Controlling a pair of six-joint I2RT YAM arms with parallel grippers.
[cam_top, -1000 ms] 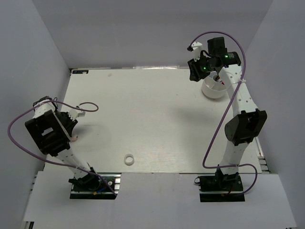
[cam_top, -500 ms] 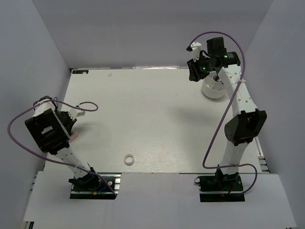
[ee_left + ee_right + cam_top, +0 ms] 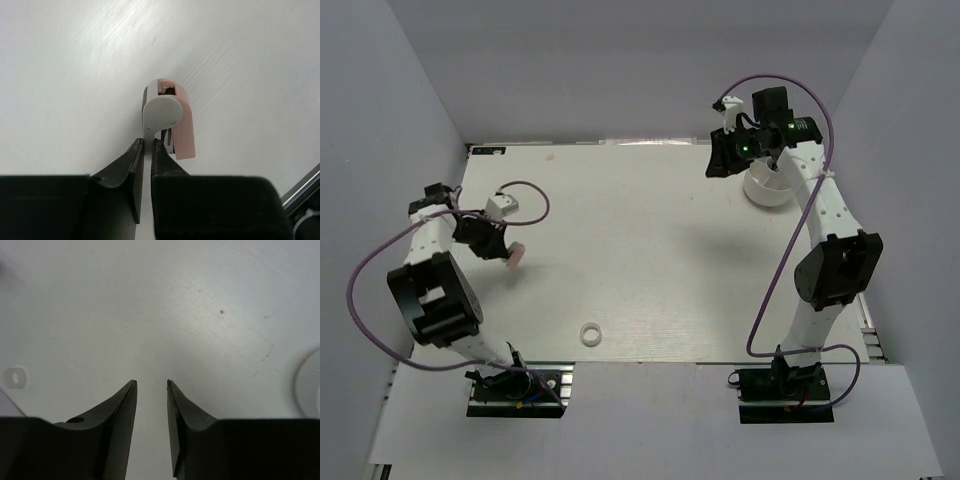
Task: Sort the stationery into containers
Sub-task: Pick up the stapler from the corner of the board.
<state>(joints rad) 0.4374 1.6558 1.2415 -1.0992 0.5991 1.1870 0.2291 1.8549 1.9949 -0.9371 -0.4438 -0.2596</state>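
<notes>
My left gripper is shut on the thin white tab of a small pink and white stationery piece. In the top view this piece hangs just off the left gripper, over the left side of the table. A small white tape ring lies near the front edge, and the right wrist view shows the ring at far left. My right gripper is open with nothing between its fingers. Seen from the top, the right gripper hovers just left of the round white container at the back right.
Grey walls close in the table on the left, back and right. A purple cable loops from the left arm over the table. The container's rim shows at the right edge of the right wrist view.
The left jaws closed on the pink and white piece, and the left arm swung it away from the front left toward the middle left. The right gripper shifted slightly left and narrowed a little.
</notes>
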